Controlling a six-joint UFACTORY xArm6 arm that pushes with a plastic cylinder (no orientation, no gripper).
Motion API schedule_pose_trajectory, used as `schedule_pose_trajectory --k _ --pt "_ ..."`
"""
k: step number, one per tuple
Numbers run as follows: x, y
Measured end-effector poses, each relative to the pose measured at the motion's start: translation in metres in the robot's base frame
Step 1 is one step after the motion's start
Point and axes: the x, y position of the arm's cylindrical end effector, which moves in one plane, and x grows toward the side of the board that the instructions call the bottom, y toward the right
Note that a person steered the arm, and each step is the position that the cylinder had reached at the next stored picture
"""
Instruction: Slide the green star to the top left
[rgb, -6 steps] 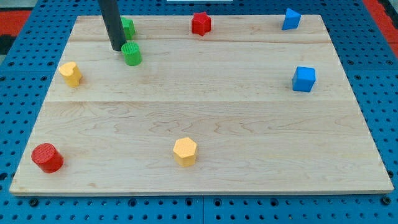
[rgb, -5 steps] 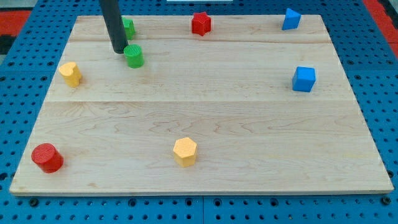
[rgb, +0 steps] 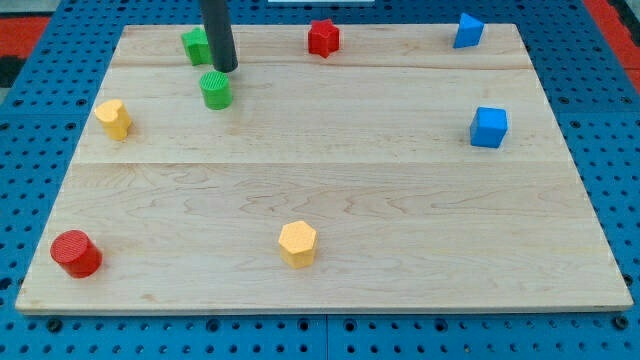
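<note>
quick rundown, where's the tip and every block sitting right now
my tip: down on the board, just right of the green star, just above the green cylinder
green star: near top left, partly behind the rod
green cylinder: upright
red star: top edge
blue blocks: right side
yellow blocks: left, bottom middle
red cylinder: bottom left

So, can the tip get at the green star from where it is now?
Probably yes: my tip sits just right of the green star, nothing between them; the green cylinder lies below.
</note>
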Motion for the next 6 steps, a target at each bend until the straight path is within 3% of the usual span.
schedule_pose_trajectory --k 2,6 --pt "-0.025 -0.013" --pt "-0.031 -0.091"
